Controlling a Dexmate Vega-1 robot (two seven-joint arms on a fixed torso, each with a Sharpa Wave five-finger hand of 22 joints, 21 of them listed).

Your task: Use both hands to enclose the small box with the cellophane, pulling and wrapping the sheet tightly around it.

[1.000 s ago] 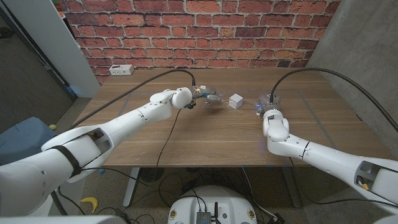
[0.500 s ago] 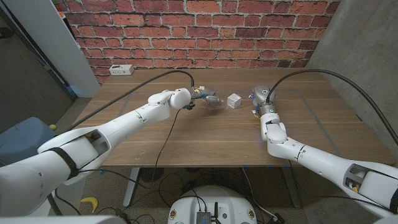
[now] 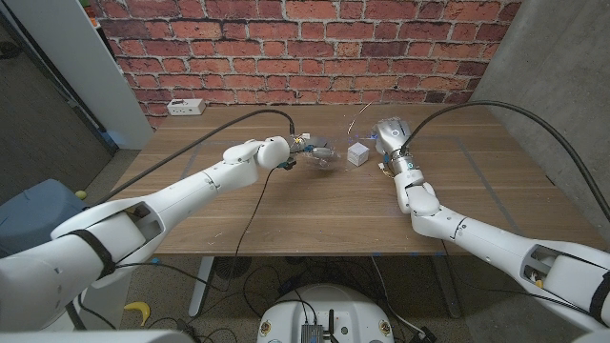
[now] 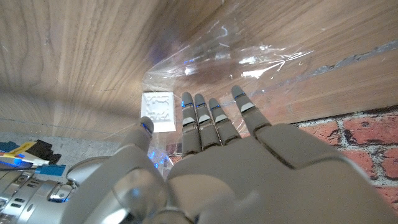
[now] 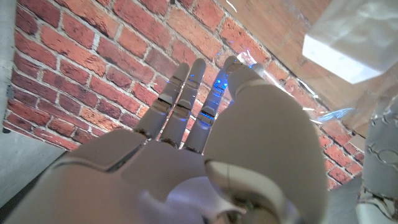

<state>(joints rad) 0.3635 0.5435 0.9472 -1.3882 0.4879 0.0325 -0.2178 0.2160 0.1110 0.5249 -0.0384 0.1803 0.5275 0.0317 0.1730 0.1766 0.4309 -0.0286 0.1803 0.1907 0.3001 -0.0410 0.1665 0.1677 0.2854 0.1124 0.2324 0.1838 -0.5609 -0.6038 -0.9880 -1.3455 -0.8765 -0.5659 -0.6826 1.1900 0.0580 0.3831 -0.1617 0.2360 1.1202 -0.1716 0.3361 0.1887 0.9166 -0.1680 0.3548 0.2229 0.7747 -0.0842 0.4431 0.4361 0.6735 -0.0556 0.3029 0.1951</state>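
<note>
While on cellophane [image 4: 249, 56], small box [image 3: 358, 153] sits between left hand [image 3: 315, 148] and right hand [image 3: 386, 133].

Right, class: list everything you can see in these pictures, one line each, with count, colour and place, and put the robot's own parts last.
Box: one, white, mid-table between the two hands.
Cellophane: one sheet, clear, lying on the table around the box.
Table: one, brown wood, under everything.
Power strip: one, white, far left corner of the table.
Brick wall: one, red, behind the table.
Cables: two, black, running over the table to the wrists.
Left hand: one, grey, just left of the box, fingers stretched toward the cellophane.
Right hand: one, grey, raised just right of the box; whether it holds the sheet cannot be told.
</note>
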